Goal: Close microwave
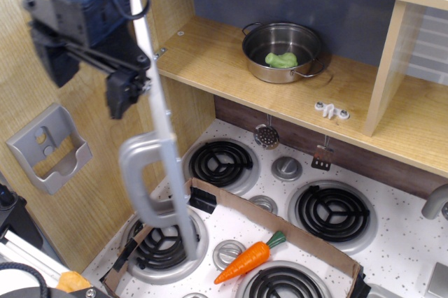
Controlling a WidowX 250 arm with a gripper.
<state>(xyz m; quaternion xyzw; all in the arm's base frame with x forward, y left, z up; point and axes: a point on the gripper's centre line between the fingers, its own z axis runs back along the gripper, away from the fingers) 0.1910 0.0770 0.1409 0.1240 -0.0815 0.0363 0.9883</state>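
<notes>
**At the door's outer face: push it square to the shelf**

At the left of the toy kitchen, the microwave door (pixel 159 137) stands open, seen almost edge-on, hinged beside the wooden compartment (pixel 231 67) where a steel pot (pixel 283 52) holds a green piece (pixel 281 59). The grey handle (pixel 143 179) juts to the left, above the left front burner (pixel 162 242).

The pincer (pixel 91 77) hangs just outside the door's upper part, its fingers (pixel 120 94) spread wide, with nothing between them. Whether a fingertip touches the panel I cannot tell.

To my mind, the push should land on the flat outer face, well away from the hinge, and follow the door's arc rightward. Pressing near the top edge risks sliding off. The pot sits deep enough that it seems unlikely to block closure.
</notes>
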